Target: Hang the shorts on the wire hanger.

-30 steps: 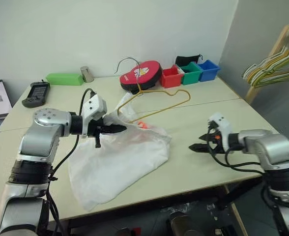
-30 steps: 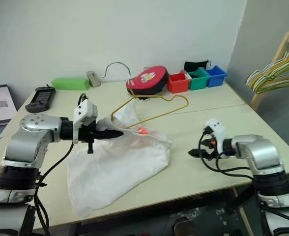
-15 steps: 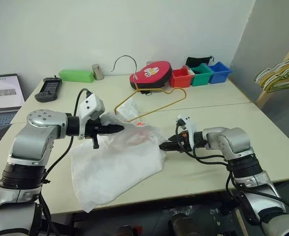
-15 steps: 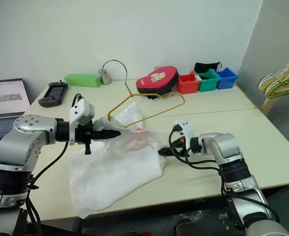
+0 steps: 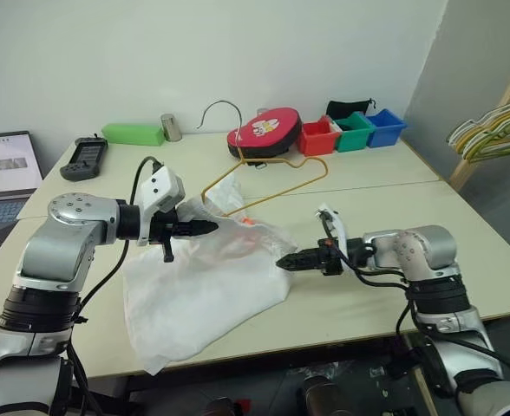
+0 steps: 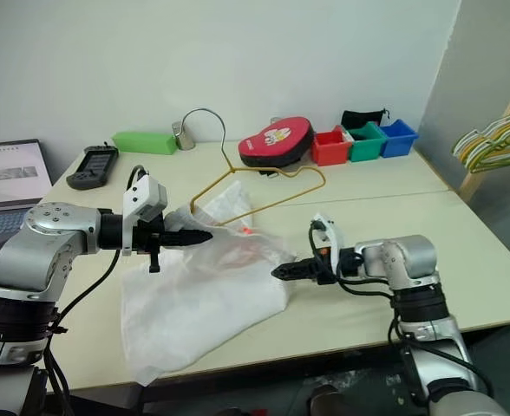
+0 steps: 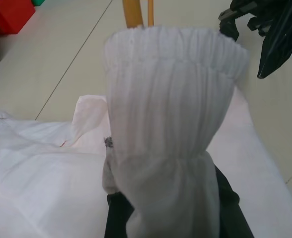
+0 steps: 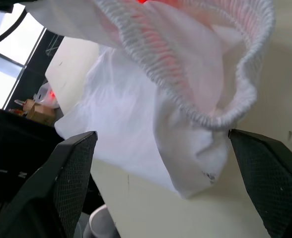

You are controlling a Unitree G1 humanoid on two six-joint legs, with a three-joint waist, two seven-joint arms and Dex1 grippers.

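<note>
Head stereo overview; close wrist views

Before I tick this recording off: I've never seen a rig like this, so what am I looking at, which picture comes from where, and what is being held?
This is a two-armed humanoid robot at a pale table. The two wide pictures come from its head, looking down over both arms. The two close-ups come from cameras on its wrists.

The left gripper is shut on the gathered waistband of the white shorts, lifting that edge while the rest lies on the table. The right gripper, jaws open, sits at the shorts' other edge, holding nothing. The wire hanger is held up off the table, one end in the waistband at the left gripper.

Further back are a red case, small coloured bins, a green box and a laptop.
</note>
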